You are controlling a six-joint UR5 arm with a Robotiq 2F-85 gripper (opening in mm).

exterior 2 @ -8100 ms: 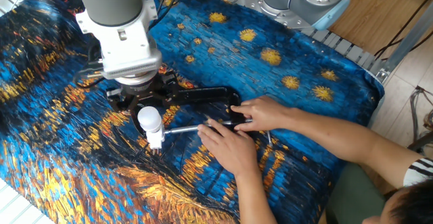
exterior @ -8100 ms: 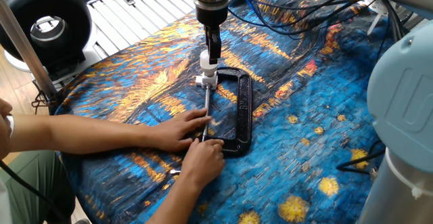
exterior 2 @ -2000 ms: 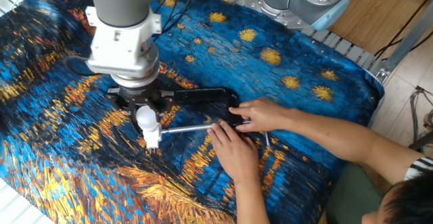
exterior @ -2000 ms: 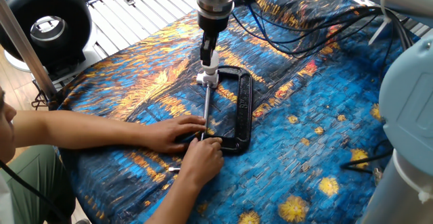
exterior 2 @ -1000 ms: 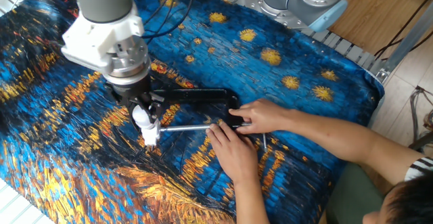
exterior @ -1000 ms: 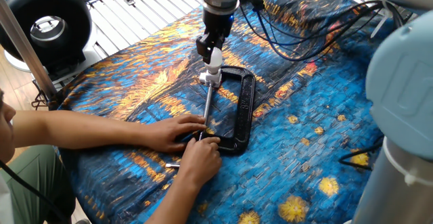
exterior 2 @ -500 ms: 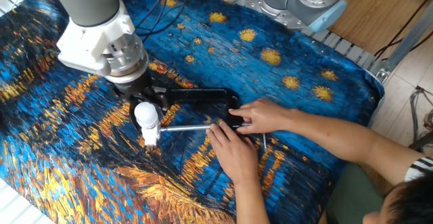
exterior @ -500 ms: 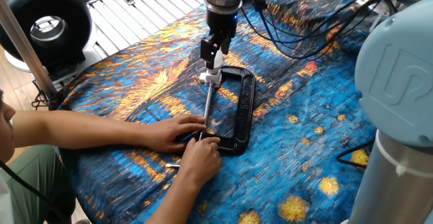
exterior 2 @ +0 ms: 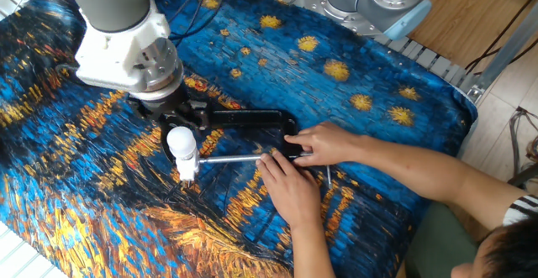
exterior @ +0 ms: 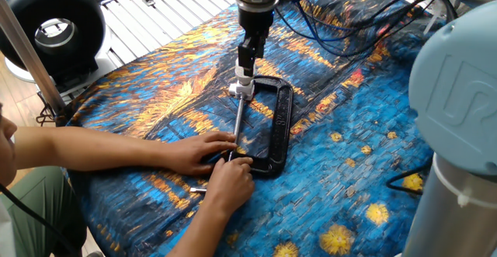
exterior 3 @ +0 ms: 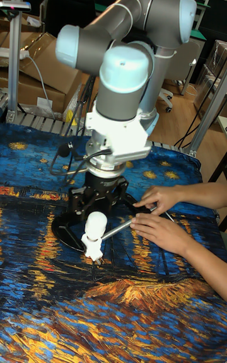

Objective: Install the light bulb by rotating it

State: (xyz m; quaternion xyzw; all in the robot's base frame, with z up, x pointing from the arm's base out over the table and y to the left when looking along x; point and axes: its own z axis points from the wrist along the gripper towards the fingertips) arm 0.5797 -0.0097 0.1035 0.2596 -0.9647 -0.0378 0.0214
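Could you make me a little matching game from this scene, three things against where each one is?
Things:
1. light bulb
2. black C-clamp
3. person's hands

Places:
A. lying flat on the patterned cloth
B. holding down the clamp's screw end
C. standing on the white socket base, right under the gripper

Pairs: 1-C, 2-A, 3-B

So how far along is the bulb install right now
Done: the light bulb stands upright on its white socket, which sits in the black C-clamp that the person's hands steady. In hand: the gripper is at the bulb's top. Left: whether it is screwed fully home can't be told.
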